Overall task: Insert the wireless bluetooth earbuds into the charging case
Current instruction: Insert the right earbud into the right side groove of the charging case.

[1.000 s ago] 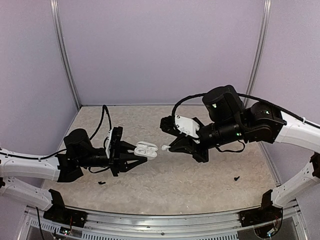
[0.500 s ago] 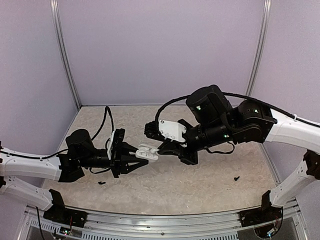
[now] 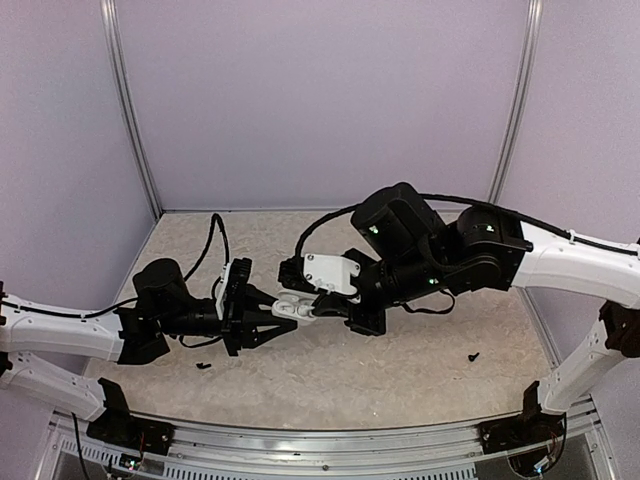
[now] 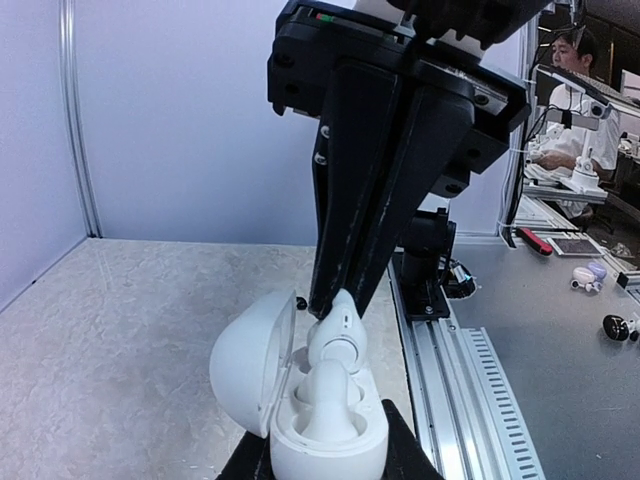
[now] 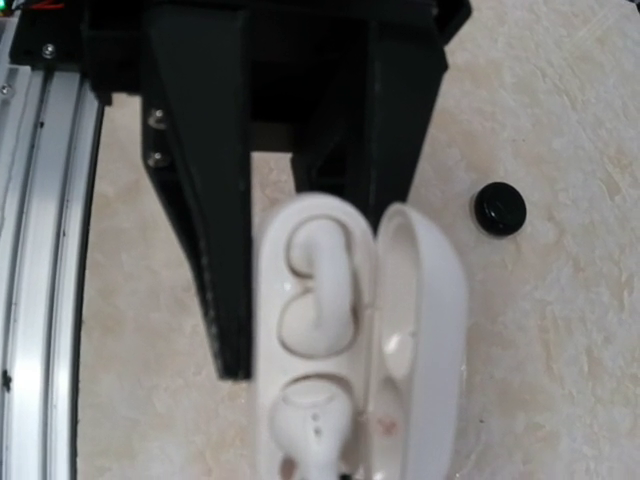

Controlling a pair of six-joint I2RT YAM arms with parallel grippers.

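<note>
**Left hand** (image 3: 281, 313): closed on the charging case (image 4: 325, 435), which is held clear of the worktop (image 3: 400, 375) near its middle. In the left wrist view the case is gripped low on its body by the two dark fingers, with its open side turned upward.

**Charging case:** the hinged lid (image 4: 248, 362) is open and stands to the left of the body in the left wrist view. In the right wrist view the lid lies to the right of the body.

**First earbud** (image 5: 316, 288): seated in one socket of the case, at the end nearer the left hand's wrist.

**Right hand** (image 4: 336, 306): narrowed to a pinch on the second earbud (image 4: 339, 337), held by its upper end between the fingertips. The hand points slantwise down at the case from the right side.

**Second earbud:** positioned at the mouth of the free socket, just beside the first earbud and apparently touching it. It is tilted, and most of its body is above the case rim. Full seating cannot be confirmed.

**Other items:** a small black round disc (image 5: 499, 209) lies on the worktop beside the case in the right wrist view. Two tiny black bits (image 3: 473, 356) (image 3: 203, 366) lie on the worktop, well apart, one on each side.
</note>
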